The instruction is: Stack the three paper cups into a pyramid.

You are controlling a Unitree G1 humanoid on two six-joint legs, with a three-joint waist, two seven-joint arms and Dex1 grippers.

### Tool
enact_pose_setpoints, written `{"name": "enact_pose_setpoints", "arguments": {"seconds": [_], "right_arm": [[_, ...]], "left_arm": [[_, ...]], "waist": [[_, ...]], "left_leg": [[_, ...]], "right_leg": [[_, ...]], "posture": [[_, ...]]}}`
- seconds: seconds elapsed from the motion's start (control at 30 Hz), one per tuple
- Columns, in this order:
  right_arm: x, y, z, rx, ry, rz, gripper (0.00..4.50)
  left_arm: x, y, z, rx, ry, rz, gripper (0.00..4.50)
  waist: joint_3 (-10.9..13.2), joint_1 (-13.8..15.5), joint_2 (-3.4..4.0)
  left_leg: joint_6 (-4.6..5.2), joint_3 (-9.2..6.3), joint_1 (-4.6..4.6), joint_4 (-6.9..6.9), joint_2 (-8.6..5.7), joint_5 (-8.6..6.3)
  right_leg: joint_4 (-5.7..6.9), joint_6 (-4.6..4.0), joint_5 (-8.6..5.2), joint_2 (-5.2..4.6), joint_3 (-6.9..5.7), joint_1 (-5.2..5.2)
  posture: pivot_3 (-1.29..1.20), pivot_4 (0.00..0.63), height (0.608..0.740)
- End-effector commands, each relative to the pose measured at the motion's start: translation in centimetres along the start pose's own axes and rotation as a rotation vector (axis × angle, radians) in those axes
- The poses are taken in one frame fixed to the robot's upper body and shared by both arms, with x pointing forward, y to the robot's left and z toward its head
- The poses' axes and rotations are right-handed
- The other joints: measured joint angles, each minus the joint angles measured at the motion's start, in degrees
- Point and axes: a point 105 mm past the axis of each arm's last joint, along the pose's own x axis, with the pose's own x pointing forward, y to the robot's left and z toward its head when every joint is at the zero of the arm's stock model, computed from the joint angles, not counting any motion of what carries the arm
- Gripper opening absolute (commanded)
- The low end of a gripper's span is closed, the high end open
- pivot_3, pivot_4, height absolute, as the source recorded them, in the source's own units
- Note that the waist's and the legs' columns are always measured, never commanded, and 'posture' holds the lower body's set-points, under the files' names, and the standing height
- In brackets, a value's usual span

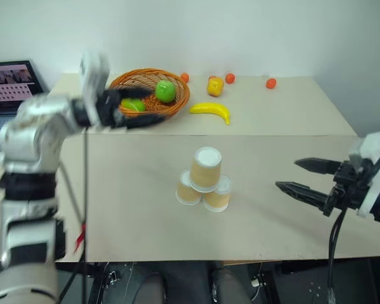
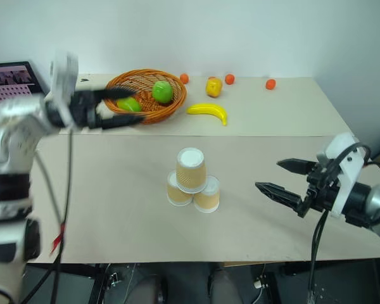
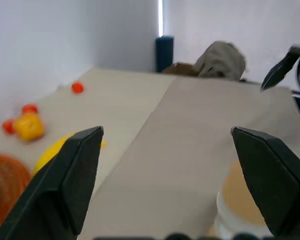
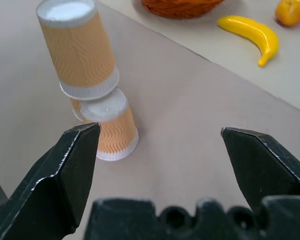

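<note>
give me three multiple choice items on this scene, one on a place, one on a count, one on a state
1. Where does the banana lie?
A. inside the basket
B. on the table, beside the basket
C. on top of the cups

2. How many cups stand in the bottom row of the pyramid?
A. one
B. two
C. three

3. How is the right gripper?
A. open, holding nothing
B. shut on a cup
C. shut on the banana

Answers:
1 B: the banana rests on the table next to the basket, not in it.
2 B: two cups stand side by side and the third sits on top of them.
3 A: its fingers stand apart with nothing between them, off to the side of the pyramid.
</note>
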Motion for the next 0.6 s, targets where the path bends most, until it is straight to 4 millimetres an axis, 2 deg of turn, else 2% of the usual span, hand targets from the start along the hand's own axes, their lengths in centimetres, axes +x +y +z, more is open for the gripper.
{"name": "enact_pose_setpoints", "arguments": {"seconds": [0.03,0.13,0.2,0.4,0.6], "right_arm": [[-0.8,-0.5,0.1,-0.038,-0.047,-0.033,4.5],[-0.3,-0.4,-2.3,0.025,-0.024,-0.052,4.5],[0.1,-0.6,-3.0,0.043,-0.034,-0.072,4.5],[1.5,-1.6,-4.4,0.042,-0.068,-0.164,4.5],[2.2,-1.6,-4.6,0.052,-0.102,-0.215,4.5]], "left_arm": [[-1.1,-0.1,0.0,0.077,-0.031,0.108,4.36],[-2.0,-3.0,-5.0,-0.075,0.013,0.179,4.36],[-2.2,-4.1,-6.7,-0.127,0.016,0.22,4.36],[-1.6,-4.4,-10.0,-0.137,0.004,0.385,4.36],[-1.8,-4.5,-11.6,-0.158,-0.004,0.463,4.36]], "waist": [[0.06,0.65,-0.11],[-0.1,0.64,-0.19],[-0.16,0.51,-0.13],[-0.16,0.72,-0.15],[-0.17,0.46,-0.12]], "left_leg": [[0.0,-0.01,0.01,0.09,0.0,0.0],[-0.12,-0.04,-0.06,0.17,0.0,0.08],[-0.09,0.02,0.15,0.07,0.0,0.02],[-0.14,0.0,0.21,0.12,0.02,0.09],[-0.19,0.01,0.21,0.12,0.01,0.13]], "right_leg": [[0.04,0.0,0.0,-0.02,-0.01,0.04],[-0.04,0.09,0.02,0.0,-0.04,0.07],[-0.08,0.06,-0.01,-0.07,0.04,0.3],[0.1,0.29,-0.12,0.07,0.05,0.22],[0.13,0.28,-0.1,0.08,0.1,0.17]], "posture": [[0.0,0.15,0.737],[0.0,0.15,0.737],[0.0,0.15,0.737],[0.0,0.15,0.737],[0.0,0.15,0.737]]}}
